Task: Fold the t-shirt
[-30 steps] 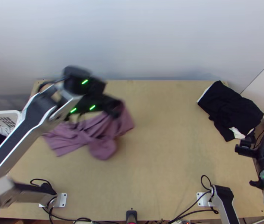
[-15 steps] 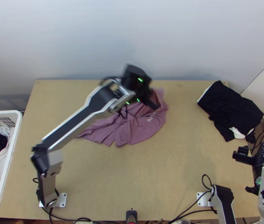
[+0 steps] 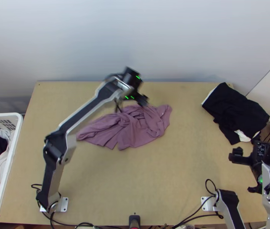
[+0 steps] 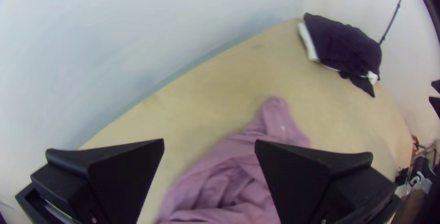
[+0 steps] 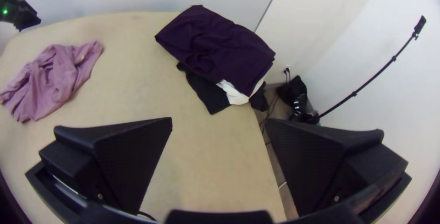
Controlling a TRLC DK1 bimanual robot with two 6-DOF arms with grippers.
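Ok so the left gripper (image 4: pixel 209 140) just swung the t-shirt (image 3: pixel 135 129) across toward the middle and let go. Half a second ago the shirt was partly hanging with some print showing; now it's down on the desk (image 3: pixel 165 183), left of centre near the far side, all bunched and twisty. Left jaws are wide apart above it. So no fold yet imo, it probably needs another grab to flatten it first. Right gripper (image 5: pixel 219 118) has shifted inward a bit, jaws apart too, holding nothing.

From the top I can't really judge height, but the right wrist view shows a clear gap between left gripper and shirt. The top view also gets the laundry basket (image 3: pixel 11 164).
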